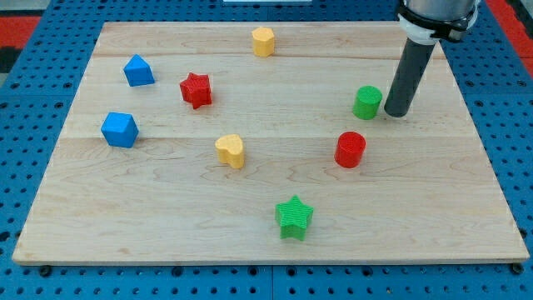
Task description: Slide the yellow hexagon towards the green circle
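Resting just at 3 o'clock of the green circle [367, 102], my tip [396, 114] holds nothing; yellow hexagon [263, 41] sits at the circle's 10 o'clock. Two each: blue, red, yellow, green.

Pale wooden plank board [166, 217] carries eight small plastic blocks. Yellow hexagon [263, 41] near the view's top; blue triangular block [138, 71], blue cube [119, 129] at left; red star [196, 90], yellow heart [231, 151] mid-board. Green cylinder [366, 102] and red cylinder [351, 149] at right; green star [293, 217] toward the bottom.
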Controlling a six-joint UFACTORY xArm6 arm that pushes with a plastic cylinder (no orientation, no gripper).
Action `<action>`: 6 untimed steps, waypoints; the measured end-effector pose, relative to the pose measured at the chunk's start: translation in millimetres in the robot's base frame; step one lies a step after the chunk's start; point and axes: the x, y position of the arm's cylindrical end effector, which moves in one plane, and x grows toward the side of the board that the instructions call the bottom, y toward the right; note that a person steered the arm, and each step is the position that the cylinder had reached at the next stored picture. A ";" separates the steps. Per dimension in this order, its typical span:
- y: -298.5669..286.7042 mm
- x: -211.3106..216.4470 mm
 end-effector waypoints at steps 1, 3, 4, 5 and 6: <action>3.5 10.7; 6.6 15.8; 16.2 20.8; 19.2 26.3; 19.9 25.2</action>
